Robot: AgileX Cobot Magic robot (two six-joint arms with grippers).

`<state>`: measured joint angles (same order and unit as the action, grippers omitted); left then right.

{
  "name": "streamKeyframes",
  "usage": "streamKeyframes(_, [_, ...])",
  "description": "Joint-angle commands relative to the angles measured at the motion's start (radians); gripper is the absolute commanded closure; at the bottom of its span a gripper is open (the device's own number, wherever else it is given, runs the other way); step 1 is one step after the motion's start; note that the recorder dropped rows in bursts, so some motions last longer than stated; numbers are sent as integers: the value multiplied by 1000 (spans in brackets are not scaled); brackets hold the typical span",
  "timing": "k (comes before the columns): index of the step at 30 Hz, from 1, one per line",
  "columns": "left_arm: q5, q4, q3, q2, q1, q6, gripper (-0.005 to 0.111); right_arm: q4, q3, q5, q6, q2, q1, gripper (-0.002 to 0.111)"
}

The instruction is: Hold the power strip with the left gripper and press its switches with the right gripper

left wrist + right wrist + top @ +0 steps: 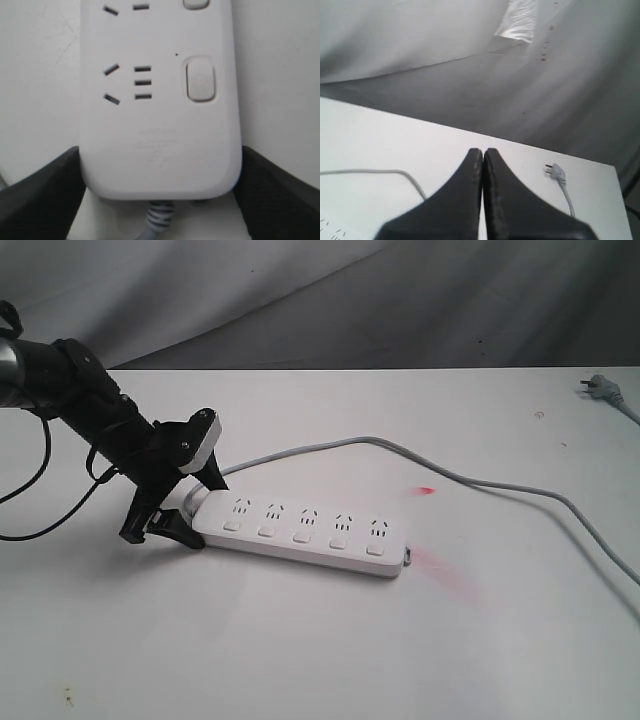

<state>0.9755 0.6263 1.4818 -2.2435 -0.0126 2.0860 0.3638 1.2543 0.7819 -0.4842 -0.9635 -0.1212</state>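
1. The left tool (198, 508) was closed on the power strip (310, 530). One of its fingers (42, 197) pressed each long side of the strip's rounded cord end.
2. This grip appeared intended to pin the strip flat on the tabletop (300, 640) so that it would not slide when pushed. It also left all five switches (303, 537) uncovered.
3. The strip lay at the centre of the exterior frame. It slanted from the tool at centre left down toward the lower right, with the switch row on the side facing the camera.
4. The cord (480, 483) left the gripped end, curved behind the strip and ran off the right edge. The plug (600, 390) lay loose at the upper right.
5. The right tool (483, 152) had its jaws pressed together and held nothing. A closed tip suits prodding a small button.
6. Hidden or unclear items:
   - The right tool was absent from the exterior view, so its distance from the switches could not be judged.
   - Its wrist view showed mostly cord, plug and backdrop, with only a sliver of the strip.
   - No switch position, on or off, could be read.
   - The embossed lettering near the cord end was illegible.
   - The source of two red patches (432, 562) on the tabletop beyond the strip's free end was not visible.
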Motion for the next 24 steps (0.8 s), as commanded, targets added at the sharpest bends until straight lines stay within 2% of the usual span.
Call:
streamKeyframes(1, [-8, -39, 1, -5, -3, 7, 75, 164, 176, 217, -196, -166, -5, 108])
streamKeyframes(5, [-8, -39, 1, -5, -3, 7, 75, 263, 237, 426, -327, -304, -5, 108])
streamKeyframes(12, [-2, -35, 1, -5, -3, 7, 75, 352, 237, 438, -468, -521, 0, 108])
streamKeyframes(16, [-2, -35, 1, -5, -3, 7, 75, 395, 237, 368, -587, -620, 49, 108])
streamKeyframes(24, [15, -32, 1, -5, -3, 2, 75, 395, 237, 200, -689, -767, 229, 108])
